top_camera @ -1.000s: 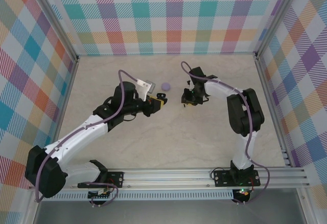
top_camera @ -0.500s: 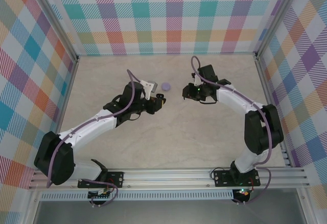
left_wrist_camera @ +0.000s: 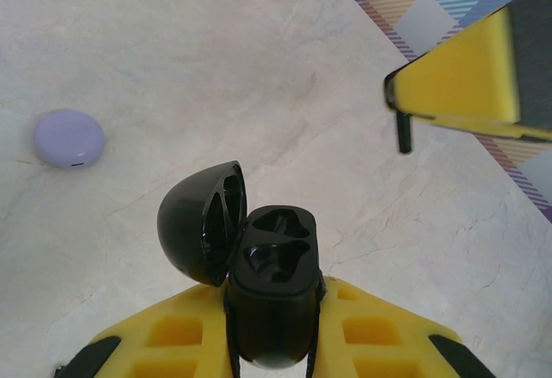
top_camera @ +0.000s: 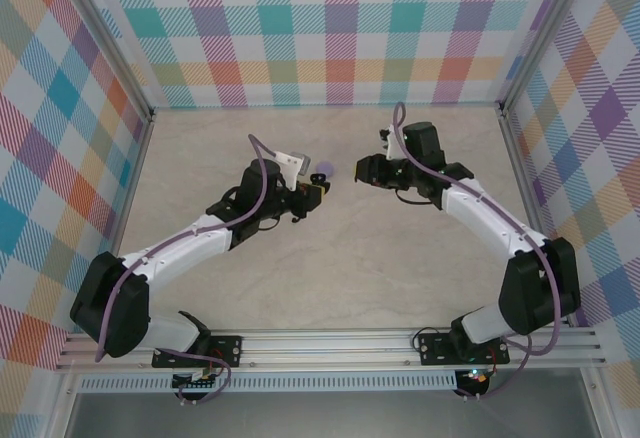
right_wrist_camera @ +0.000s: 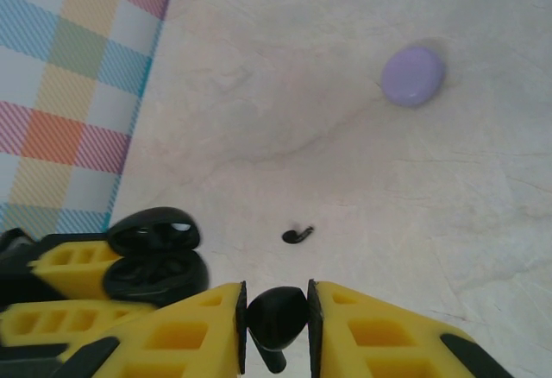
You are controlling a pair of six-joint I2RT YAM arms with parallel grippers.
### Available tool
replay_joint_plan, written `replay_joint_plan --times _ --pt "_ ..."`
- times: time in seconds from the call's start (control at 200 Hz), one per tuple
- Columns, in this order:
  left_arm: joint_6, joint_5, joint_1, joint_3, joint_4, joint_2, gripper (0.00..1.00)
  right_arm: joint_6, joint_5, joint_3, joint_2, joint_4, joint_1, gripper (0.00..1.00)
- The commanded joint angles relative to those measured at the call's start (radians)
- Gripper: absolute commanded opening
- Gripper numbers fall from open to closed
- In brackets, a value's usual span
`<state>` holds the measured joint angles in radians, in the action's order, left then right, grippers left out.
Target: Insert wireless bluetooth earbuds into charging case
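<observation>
**Black earbud** (right_wrist_camera: 276,316): tiny, stemmed, glossy hard shell. The right pincer (right_wrist_camera: 276,302) is gripping it by the bulb, jaws standing almost closed on it, with the stem sticking out free of the grip. It is hanging above the far middle of the desk (right_wrist_camera: 345,179), just right of the open case.
Handling, as judged: very light and stiff, with a slick rounded body that is likely to twist or squirt out under a hard squeeze. It is best taken across the bulb's flanks, leaving the stem clear to enter its well.

**Second black earbud** (right_wrist_camera: 297,235): lying loose on the desk, just near of the left pincer and apart from both pincers.

**Black charging case** (left_wrist_camera: 274,266): the lid is hinging open to one side, and both wells are looking empty. The left pincer (left_wrist_camera: 276,305) is clamping shut on its base, presenting the wells towards the right pincer.
Handling, as judged: rigid and smooth, so a firm hold low on the body is suiting it.

**Lilac case** (left_wrist_camera: 69,138): closed and resting on the desk, just far of the left pincer.
</observation>
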<state>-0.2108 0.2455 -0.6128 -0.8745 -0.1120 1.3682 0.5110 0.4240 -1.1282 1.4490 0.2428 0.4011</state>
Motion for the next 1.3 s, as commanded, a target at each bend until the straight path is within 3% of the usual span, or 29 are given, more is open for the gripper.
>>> replay_joint_plan --times 0.0,0.46,0.76,1.295 --pt "0.038 0.029 -0.009 0.035 -0.123 0.003 0.2 0.028 0.062 0.002 -0.051 -0.079 0.013 0.27" --pt "0.144 0.145 -0.011 0.124 -0.37 -0.05 0.17 0.038 0.066 -0.031 -0.157 -0.136 0.102 0.28" --pt "0.174 0.19 -0.011 0.137 -0.399 -0.131 0.17 -0.036 0.004 -0.063 -0.166 -0.1 0.177 0.28" --pt "0.165 0.221 -0.013 0.129 -0.369 -0.175 0.18 -0.049 -0.007 -0.08 -0.139 -0.121 0.208 0.27"
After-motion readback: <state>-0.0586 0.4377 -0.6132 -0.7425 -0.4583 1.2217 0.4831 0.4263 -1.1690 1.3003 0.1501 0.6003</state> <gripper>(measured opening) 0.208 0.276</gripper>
